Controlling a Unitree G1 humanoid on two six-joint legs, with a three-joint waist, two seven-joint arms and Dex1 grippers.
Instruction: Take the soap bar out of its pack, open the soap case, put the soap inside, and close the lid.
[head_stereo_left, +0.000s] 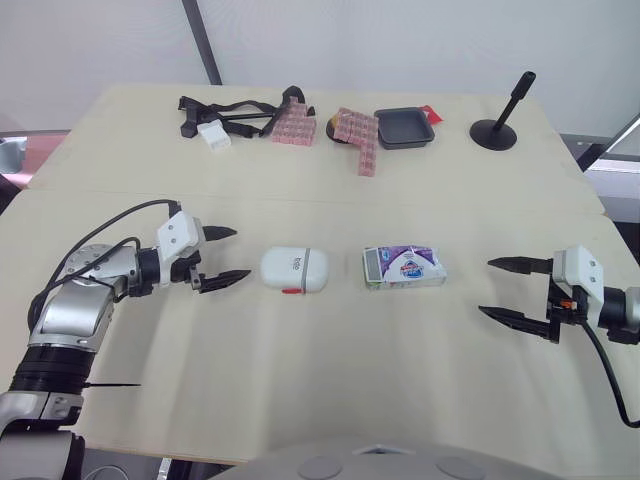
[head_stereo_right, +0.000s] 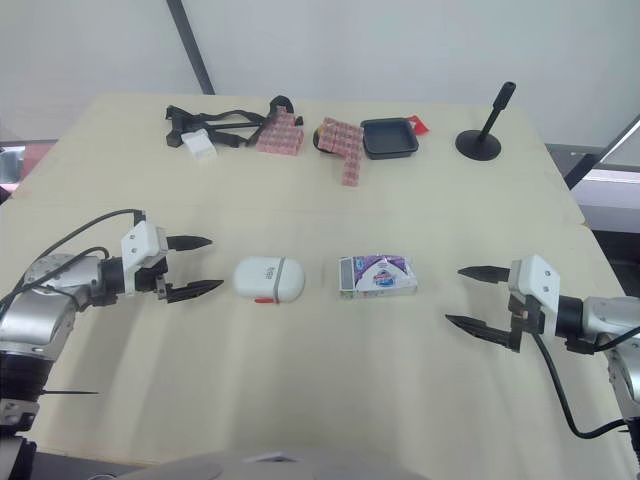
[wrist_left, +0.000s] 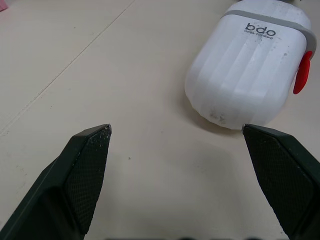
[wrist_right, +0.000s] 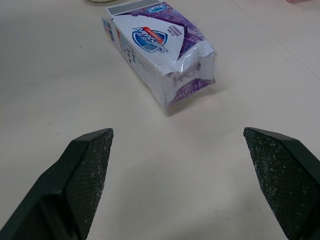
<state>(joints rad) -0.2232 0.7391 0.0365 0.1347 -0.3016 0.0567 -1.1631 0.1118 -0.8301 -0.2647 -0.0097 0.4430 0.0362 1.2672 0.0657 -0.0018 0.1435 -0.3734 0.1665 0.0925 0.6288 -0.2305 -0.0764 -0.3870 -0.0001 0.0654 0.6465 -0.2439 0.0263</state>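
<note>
Since the left fingers (head_stereo_left: 224, 282) and the right fingers (head_stereo_left: 518, 265) both stand wide open and hold nothing, the task seems to be at its first step: getting the bar out of the soap pack (head_stereo_left: 404, 268). That pack lies flat at the middle of the surface (head_stereo_left: 320, 380), white and purple, its crumpled end facing the right fingers, well apart from them. The white soap case (head_stereo_left: 294, 269), lid closed, sits near the left fingers. Next, probably, a reach and a grip on the pack.
</note>
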